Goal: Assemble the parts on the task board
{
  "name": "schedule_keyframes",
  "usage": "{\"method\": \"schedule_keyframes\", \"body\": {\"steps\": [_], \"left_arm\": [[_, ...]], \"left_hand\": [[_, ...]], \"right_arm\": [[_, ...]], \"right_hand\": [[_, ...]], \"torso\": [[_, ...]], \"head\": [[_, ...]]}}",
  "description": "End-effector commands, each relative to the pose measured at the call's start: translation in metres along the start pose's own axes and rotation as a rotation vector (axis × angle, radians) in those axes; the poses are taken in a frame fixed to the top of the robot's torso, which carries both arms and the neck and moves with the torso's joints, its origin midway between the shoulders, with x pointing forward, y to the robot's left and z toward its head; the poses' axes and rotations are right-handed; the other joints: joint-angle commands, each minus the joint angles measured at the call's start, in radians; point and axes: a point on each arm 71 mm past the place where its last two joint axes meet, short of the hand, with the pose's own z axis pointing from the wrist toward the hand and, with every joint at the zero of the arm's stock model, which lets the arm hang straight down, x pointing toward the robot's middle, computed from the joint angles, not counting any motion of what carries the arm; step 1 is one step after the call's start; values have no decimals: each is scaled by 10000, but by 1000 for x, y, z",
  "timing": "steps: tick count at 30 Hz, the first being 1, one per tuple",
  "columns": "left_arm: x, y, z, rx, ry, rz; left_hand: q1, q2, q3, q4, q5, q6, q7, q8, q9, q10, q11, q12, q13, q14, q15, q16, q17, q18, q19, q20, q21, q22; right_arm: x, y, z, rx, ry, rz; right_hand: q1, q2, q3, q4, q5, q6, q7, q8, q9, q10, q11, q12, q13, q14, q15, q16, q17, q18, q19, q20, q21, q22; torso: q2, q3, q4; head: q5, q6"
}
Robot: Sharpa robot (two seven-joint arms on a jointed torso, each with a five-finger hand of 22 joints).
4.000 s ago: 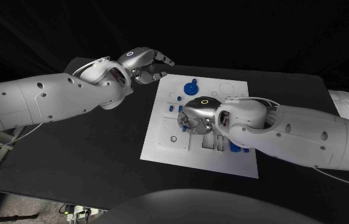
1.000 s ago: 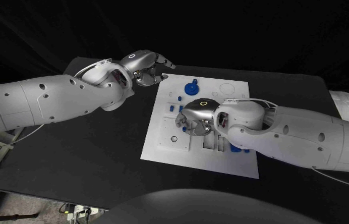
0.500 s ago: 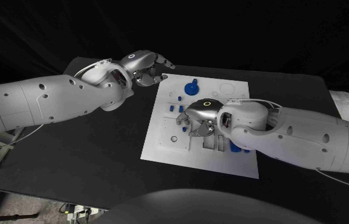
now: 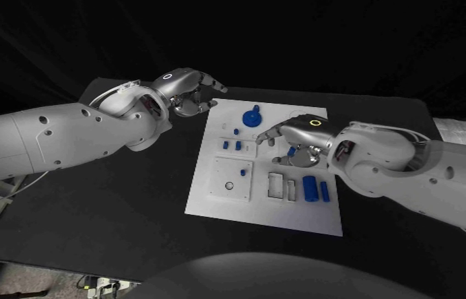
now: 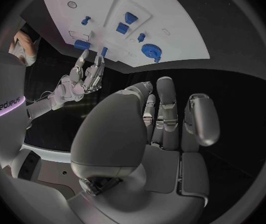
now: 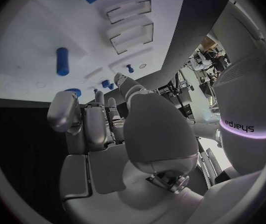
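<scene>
Head view: flat white task board [image 4: 219, 201] bearing round-toothed blue gear [image 4: 252, 118].

1. The left hand [image 5: 164, 134] fills the middle and bottom of the left wrist picture. Its fingers [image 5: 167, 104] are curled in, and nothing is in them.
2. The white task board [image 5: 170, 22] is across the top of that picture.
3. A blue gear [image 5: 150, 51] sits near the board's lower edge, right of center.
4. Small blue parts [image 5: 122, 27] sit near the top center.
5. The right hand [image 5: 83, 77] reaches in at the left, its fingers near the board's edge.
</scene>
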Motion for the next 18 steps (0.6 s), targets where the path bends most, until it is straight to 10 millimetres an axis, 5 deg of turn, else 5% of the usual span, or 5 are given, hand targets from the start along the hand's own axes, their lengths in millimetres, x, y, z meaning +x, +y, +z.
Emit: {"method": "schedule_keyframes", "body": {"steps": [1, 4, 10, 13, 18], "left_arm": [[-1, -3, 0, 187, -167, -48], [-1, -6, 0, 267, -188, -87], [0, -12, 0, 443, -218, -168], [1, -13, -1, 469, -217, -190], [1, -12, -2, 424, -227, -188]], "left_hand": [[109, 32, 74, 6, 54, -66, 29, 12, -7, -40, 27, 77, 17, -71, 18, -41, -6, 65, -83, 13, -65, 1827], [114, 32, 79, 6, 59, -61, 35, 14, -6, -35, 26, 83, 17, -73, 18, -41, -6, 65, -84, 14, -67, 1827], [128, 31, 90, 6, 74, -49, 48, 20, -3, -27, 23, 95, 18, -80, 19, -45, -13, 66, -86, 15, -70, 1826], [143, 31, 104, 6, 93, -28, 61, 29, 1, -22, 16, 107, 18, -78, 17, -32, 6, 63, -82, 15, -58, 1830], [151, 29, 112, 6, 102, -15, 72, 34, 3, -21, 12, 113, 17, -84, 16, -37, -4, 66, -87, 15, -69, 1827]], "right_arm": [[-17, -9, -11, -125, -1100, 724], [-23, -23, -23, 309, -1232, 803], [-25, -42, -39, 1033, -996, 601], [-24, -49, -45, 1355, -849, 397], [-21, -56, -49, 1773, -655, 202]], "right_hand": [[272, -42, 277, 123, -19, 174, -87, 27, -235, 955, -181, -422, -657, -6, -122, -46, -114, -187, 52, -99, 84, 1467], [487, -67, 593, 246, -124, 216, -193, -41, -516, 1967, -316, -762, -1214, -225, -229, -317, -500, -157, -91, -196, -137, 1410], [333, -284, 573, 598, -538, 833, 137, 165, -723, 2359, -154, -1212, -1675, -258, -95, -424, -676, -137, -173, -151, -290, 1376], [212, -355, 474, 775, -760, 902, 160, 125, -858, 2400, -132, -1348, -1788, 168, -91, -13, -119, -232, 150, -131, 261, 1518], [69, -430, 227, 960, -976, 788, 472, -28, -1084, 2203, -84, -1523, -1868, 408, -81, 216, 164, -281, 361, -125, 574, 1586]], "torso": [[-38, -3, -32], [-50, -15, -28], [-52, 5, -30], [-56, 5, -33], [-40, -5, -29]], "head": [[36, 0], [43, 0], [28, 0], [2, 0], [-111, 0]]}}
